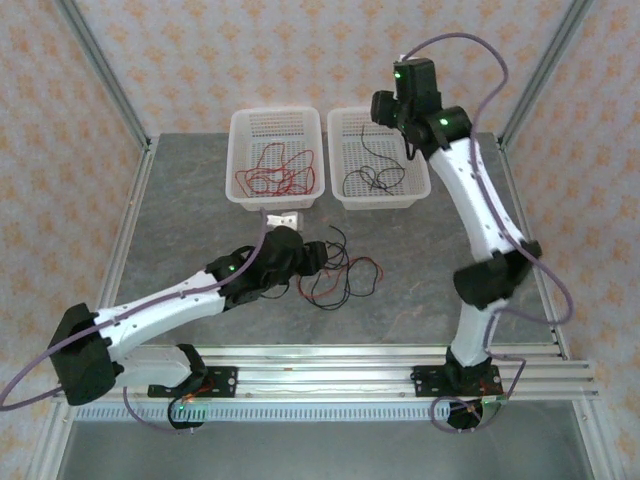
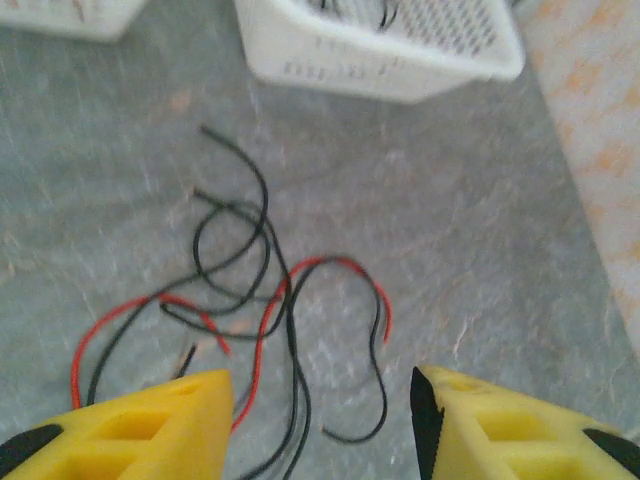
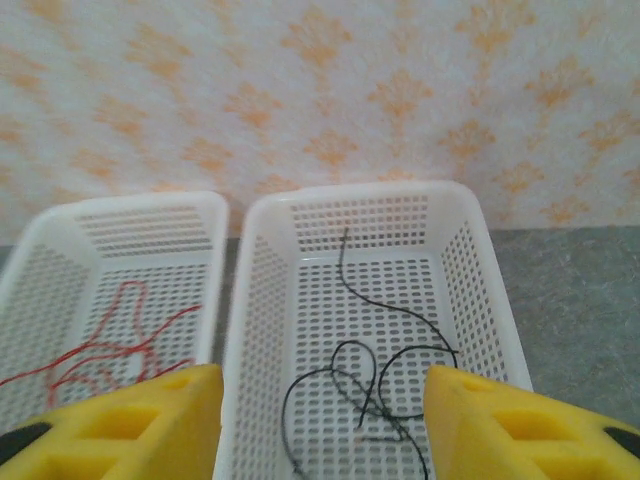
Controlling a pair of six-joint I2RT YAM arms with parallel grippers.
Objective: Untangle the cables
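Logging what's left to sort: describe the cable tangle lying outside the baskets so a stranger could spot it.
On the grey table, a loose tangle lies just ahead of the left gripper, nearer the arms than the left basket and right basket. The left holds only red wires, the right only black wires; this tangle alone mixes both colours.

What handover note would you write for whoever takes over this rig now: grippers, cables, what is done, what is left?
Left gripper: open, still well above the tangle of red and black cables on the table.
Right gripper: open, empty, above the right basket.
Done: red cables lie in the left basket, black cable in the right.
Left: separate the tangle and sort it by colour.
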